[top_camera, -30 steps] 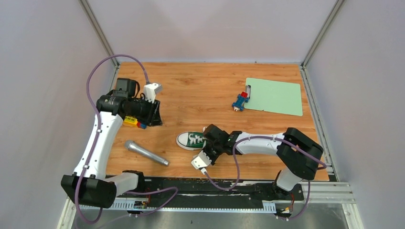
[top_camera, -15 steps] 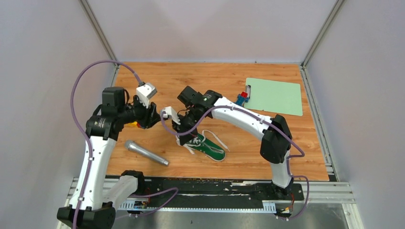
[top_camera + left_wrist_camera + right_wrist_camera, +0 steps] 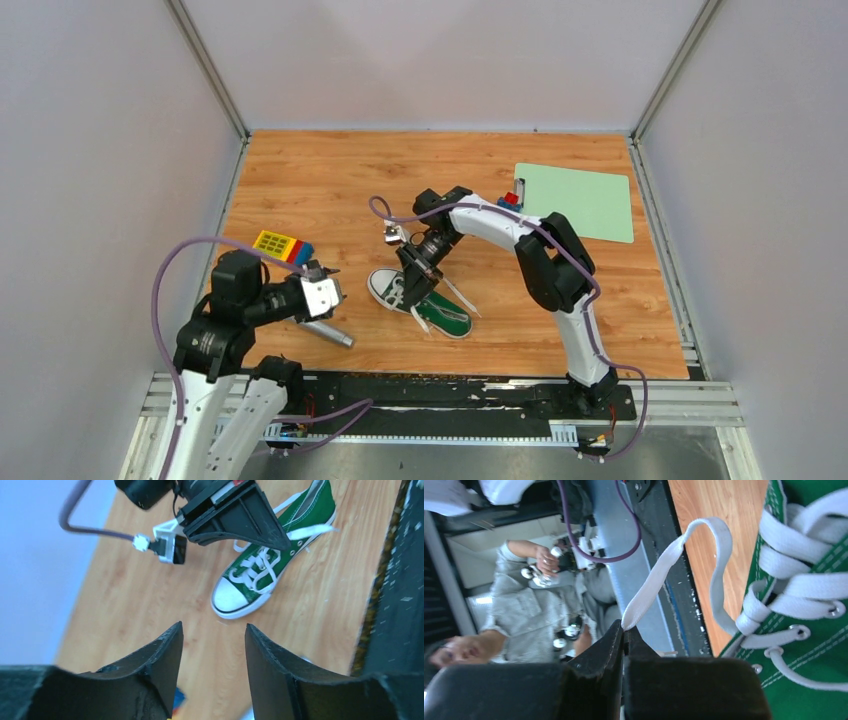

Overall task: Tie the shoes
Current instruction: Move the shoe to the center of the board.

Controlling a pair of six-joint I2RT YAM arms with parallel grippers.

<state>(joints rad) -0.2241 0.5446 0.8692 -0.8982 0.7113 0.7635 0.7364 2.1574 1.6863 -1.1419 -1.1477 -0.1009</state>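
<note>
1. The shoe (image 3: 434, 309), a small green low-top with a white toe cap, lies on its sole on the wooden counter (image 3: 330, 180). It sits about midway between the left and right edges and closer to the near edge than the far one. Its toe points toward the left edge and its heel toward the near-right corner.
2. The right claw (image 3: 410, 289) hangs directly over the shoe's lacing, tips pointing mostly sideways. It is clenched on a white lace (image 3: 659, 580). In the right wrist view the flat lace is pinched between the closed fingertips, then arches over and runs down to the eyelets.
3. Another stretch of lace trails off the shoe onto the wood on the side toward the right edge.
4. The left claw (image 3: 331, 294) is over the near-left part of the counter, apart from the shoe. It is released. In the left wrist view its fingers (image 3: 152, 655) stand apart with only bare wood between them, and the shoe's toe cap lies beyond the gap.
5. A silver microphone (image 3: 330, 335) lies near the near edge, left of the shoe, partly hidden under the left claw.
6. A cluster of yellow, red and blue bricks (image 3: 281, 245) sits close to the left edge.
7. A pale green clipboard (image 3: 578, 203) lies toward the far-right corner. A small blue and red toy (image 3: 510, 200) sits at the clipboard's left side.
</note>
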